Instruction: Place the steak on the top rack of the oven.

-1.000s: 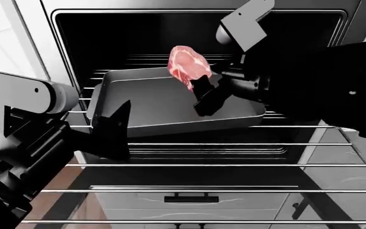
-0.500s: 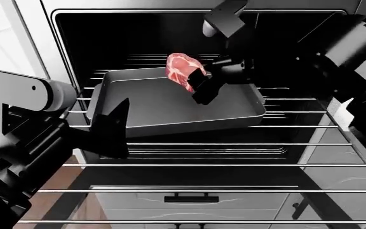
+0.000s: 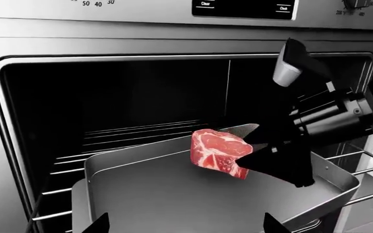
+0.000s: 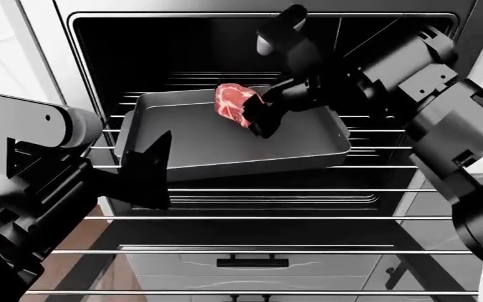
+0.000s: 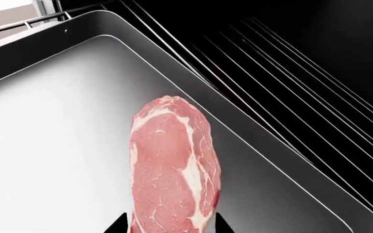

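Note:
The steak [image 4: 234,102] is a red-pink marbled chunk held in the air just above the dark grey baking tray [image 4: 216,141]. My right gripper [image 4: 256,116] is shut on it, reaching in from the right. Up close, the steak [image 5: 173,170] fills the gap between the right gripper's [image 5: 170,228] fingertips. The tray rests on the top rack [image 4: 380,132] inside the oven [image 4: 224,38]. My left gripper [image 3: 186,228] is open with nothing between its fingers. It hangs at the tray's front left corner, facing the steak [image 3: 215,153].
Lower wire racks [image 4: 266,218] stick out of the oven in front of me, one under the other. The oven's control panel [image 3: 242,7] is above the cavity. A drawer handle [image 4: 253,261] shows below the racks. My right arm [image 4: 426,82] crosses the oven's right side.
My right arm has swung left and down, carrying the steak lower and closer over the tray. The left arm and the tray have stayed put.

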Robot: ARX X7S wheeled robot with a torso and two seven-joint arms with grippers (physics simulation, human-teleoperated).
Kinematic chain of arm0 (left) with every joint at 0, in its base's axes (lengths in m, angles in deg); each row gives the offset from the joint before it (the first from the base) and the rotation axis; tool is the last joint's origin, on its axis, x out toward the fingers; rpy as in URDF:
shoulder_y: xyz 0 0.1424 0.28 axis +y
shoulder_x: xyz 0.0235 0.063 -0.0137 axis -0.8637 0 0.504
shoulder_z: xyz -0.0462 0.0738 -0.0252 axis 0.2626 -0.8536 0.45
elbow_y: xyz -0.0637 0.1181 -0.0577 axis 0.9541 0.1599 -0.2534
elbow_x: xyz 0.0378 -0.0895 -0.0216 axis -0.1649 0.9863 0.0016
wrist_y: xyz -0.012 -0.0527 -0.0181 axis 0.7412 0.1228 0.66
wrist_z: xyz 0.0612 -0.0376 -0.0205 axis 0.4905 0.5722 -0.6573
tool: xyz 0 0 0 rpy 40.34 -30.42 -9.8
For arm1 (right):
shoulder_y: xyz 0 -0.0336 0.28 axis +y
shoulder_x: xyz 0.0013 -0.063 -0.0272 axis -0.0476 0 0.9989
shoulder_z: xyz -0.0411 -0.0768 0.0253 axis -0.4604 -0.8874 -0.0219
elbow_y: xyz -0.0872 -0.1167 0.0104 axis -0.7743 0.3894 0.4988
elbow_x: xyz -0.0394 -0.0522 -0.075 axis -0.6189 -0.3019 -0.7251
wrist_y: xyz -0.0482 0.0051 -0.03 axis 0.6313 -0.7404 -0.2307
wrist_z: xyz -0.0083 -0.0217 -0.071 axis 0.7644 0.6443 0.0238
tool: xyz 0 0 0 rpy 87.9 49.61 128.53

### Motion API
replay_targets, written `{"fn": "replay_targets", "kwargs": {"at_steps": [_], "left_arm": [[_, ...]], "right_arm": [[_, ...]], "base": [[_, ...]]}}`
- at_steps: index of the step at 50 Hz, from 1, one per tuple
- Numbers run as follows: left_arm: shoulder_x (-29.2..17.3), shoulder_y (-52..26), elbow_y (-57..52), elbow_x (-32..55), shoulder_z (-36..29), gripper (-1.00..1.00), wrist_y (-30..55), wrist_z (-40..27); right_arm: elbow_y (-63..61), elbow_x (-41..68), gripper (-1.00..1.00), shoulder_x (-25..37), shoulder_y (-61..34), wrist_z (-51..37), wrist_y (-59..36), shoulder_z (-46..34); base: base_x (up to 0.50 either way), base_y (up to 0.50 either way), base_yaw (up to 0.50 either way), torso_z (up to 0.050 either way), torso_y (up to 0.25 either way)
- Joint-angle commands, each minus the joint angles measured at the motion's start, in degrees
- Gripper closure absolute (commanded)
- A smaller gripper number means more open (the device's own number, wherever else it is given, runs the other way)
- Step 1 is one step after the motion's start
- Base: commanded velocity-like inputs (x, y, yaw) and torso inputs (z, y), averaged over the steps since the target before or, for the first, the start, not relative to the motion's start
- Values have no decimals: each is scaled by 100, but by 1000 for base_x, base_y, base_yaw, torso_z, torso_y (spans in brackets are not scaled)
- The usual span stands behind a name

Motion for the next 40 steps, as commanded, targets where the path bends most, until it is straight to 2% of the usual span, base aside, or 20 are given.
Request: {"fn": "replay_targets", "kwargs": {"at_steps": [1, 10, 11, 24, 34, 40], "left_arm": [[-28, -20, -21, 41, -30, -100, -32, -37], [-46, -42, -50, 63, -77, -100, -35, -86], [-37, -38, -50, 41, -86, -100, -31, -78], [-31, -151, -39, 159, -192, -100, -46, -111], [-57, -75, -62, 134, -149, -100, -86, -65], [-66, -91, -66, 192, -125, -100, -142, -80]], "right_arm": [[319, -185, 100, -164, 52, 336, 88, -72], [387, -189, 100, -207, 57, 455, 31, -110], [395, -190, -100, -206, 55, 454, 51, -100], [-88, 38, -100, 49, 20, 144, -123, 113], [-1026, 342, -100, 477, -25, -417, -434, 341], [-2100, 772, -100, 959, 2, -1133, -796, 625]], "base": [[0, 0, 0, 0, 0], [0, 0, 0, 0, 1], [0, 0, 0, 0, 0], [0, 0, 0, 0, 0], [0, 0, 0, 0, 0], [0, 0, 0, 0, 0]]}}
